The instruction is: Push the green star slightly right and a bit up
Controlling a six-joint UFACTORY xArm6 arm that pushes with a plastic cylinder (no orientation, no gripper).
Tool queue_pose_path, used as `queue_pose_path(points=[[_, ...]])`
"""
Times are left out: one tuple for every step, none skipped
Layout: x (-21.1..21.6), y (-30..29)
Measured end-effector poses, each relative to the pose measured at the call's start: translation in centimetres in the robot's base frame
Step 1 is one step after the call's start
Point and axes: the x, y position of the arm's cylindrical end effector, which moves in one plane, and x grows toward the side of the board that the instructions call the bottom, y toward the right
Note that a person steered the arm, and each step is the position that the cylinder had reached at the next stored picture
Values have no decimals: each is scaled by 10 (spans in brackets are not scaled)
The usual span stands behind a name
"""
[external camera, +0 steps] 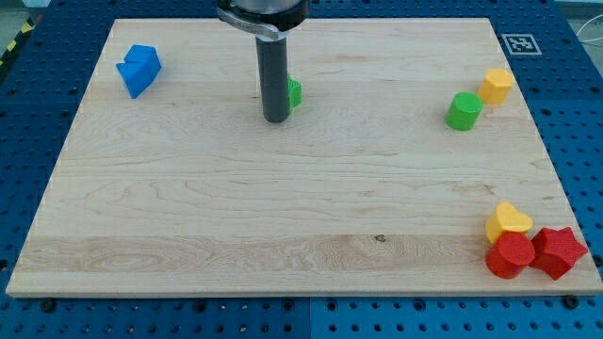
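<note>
The green star (pixel 295 92) lies on the wooden board (pixel 283 207) near the view's top, left of the middle. Only its right edge shows, since my dark rod stands in front of it and hides the rest. My tip (pixel 276 119) rests on the board just left of and slightly below the star, touching it or very close to it.
A blue block (pixel 139 70) lies at the top left. A green cylinder (pixel 464 111) and a yellow hexagonal block (pixel 497 85) sit at the top right. A yellow heart (pixel 508 221), a red cylinder (pixel 511 255) and a red star (pixel 558 252) cluster at the bottom right.
</note>
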Motion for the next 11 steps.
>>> queue_pose_path(points=[[2, -21], [1, -41], [-16, -45], [-28, -36], [-28, -12], [-24, 7], [-20, 29], [-18, 53], [-18, 77], [-18, 94], [-12, 87]])
